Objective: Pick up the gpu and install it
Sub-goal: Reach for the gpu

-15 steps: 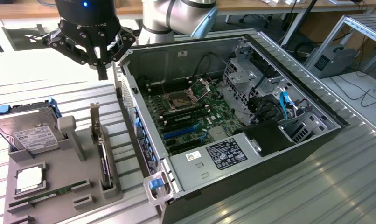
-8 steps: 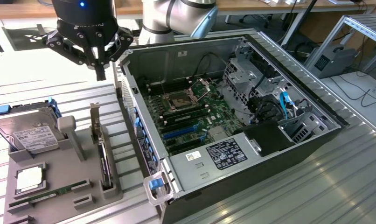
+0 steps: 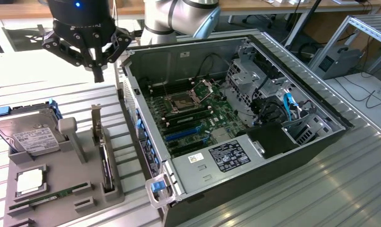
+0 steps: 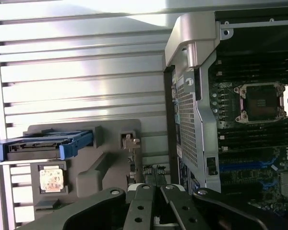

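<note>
One gripper (image 3: pixel 97 71), exterior view's upper left — jaws pressed together, empty — clear of the gpu (image 3: pixel 104 158) standing on edge.

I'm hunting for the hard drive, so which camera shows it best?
The exterior view: the hard drive sits in the grey holder with its labelled face towards the camera. The wrist view sees it edge-on, mostly its blue frame.
</note>
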`<state>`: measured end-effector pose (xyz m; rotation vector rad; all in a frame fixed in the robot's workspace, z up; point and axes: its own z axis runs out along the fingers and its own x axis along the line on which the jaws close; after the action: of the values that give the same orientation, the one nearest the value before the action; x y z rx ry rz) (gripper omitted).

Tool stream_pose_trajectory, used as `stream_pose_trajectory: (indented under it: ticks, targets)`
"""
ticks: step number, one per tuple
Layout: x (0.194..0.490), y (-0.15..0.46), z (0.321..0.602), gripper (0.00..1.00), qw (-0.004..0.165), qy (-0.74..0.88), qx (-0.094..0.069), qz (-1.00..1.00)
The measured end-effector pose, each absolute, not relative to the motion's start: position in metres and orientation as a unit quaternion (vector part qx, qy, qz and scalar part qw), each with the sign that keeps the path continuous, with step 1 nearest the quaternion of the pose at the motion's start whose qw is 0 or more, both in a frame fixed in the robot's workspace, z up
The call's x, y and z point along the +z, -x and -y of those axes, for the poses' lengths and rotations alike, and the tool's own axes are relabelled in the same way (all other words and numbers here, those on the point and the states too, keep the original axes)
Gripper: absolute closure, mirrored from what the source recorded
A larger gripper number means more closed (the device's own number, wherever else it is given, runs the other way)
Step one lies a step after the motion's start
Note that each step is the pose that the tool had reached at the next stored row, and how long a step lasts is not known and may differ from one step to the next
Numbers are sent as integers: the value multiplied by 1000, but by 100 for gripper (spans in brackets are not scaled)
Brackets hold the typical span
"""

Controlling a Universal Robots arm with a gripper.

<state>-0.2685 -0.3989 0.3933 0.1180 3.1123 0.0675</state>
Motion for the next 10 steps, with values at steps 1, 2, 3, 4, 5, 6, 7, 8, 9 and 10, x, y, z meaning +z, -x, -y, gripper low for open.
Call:
stream_pose_trajectory:
  ticks: [1, 2, 3, 4, 5, 6, 7, 8, 9, 10]
  targets:
    - [393, 269, 399, 89, 13, -38, 22, -999]
    - [393, 270, 399, 89, 13, -38, 22, -999]
    - [393, 270, 399, 89, 13, -38, 22, -999]
    - [393, 271, 399, 89, 13, -38, 22, -999]
    - [393, 271, 399, 89, 13, -38, 22, -999]
    - [393, 271, 399, 89, 13, -38, 22, -999]
    - [393, 271, 399, 89, 13, -38, 22, -999]
    - [393, 271, 399, 89, 13, -38, 22, -999]
    - [393, 271, 399, 89, 13, -38, 22, -999]
    - [393, 271, 399, 89, 13, -38, 22, -999]
